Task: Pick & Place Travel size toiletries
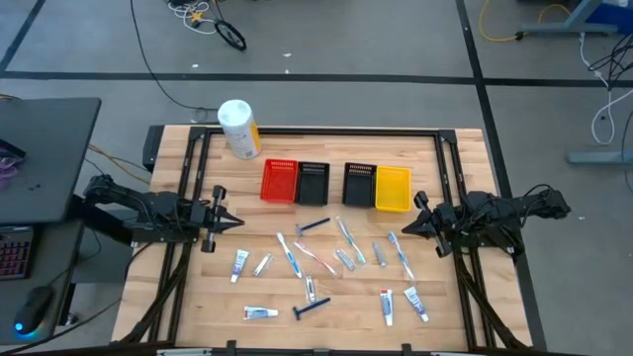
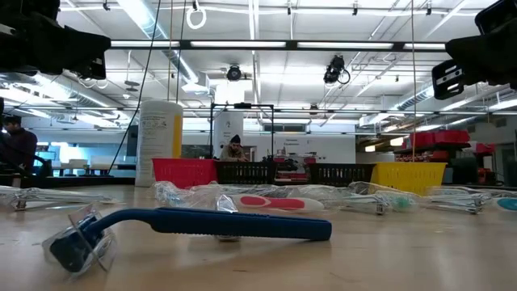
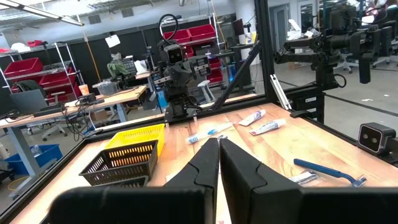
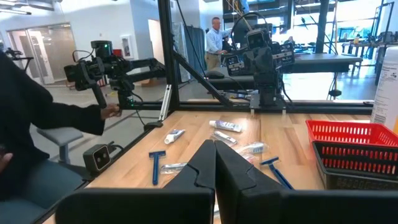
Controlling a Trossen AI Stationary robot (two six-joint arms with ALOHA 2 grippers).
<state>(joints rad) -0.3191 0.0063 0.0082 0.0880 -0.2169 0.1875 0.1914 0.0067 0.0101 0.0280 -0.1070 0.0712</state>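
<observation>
Blue plastic razor [image 2: 194,228], slatted wood table [image 2: 404,259]

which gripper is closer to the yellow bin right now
Right. The right gripper, shut, sits just beside the yellow bin, toward the table's near side; the left gripper, also shut, waits beyond all four bins.

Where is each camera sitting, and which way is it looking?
High view: overhead, looking straight down; both arms, left gripper, right gripper.
Low view: at tabletop height, looking level past a blue razor; arm parts above.
Left wrist view: over the shut left gripper, facing the right arm.
Right wrist view: over the shut right gripper, facing the left arm.
Shared: the red bin.
</observation>
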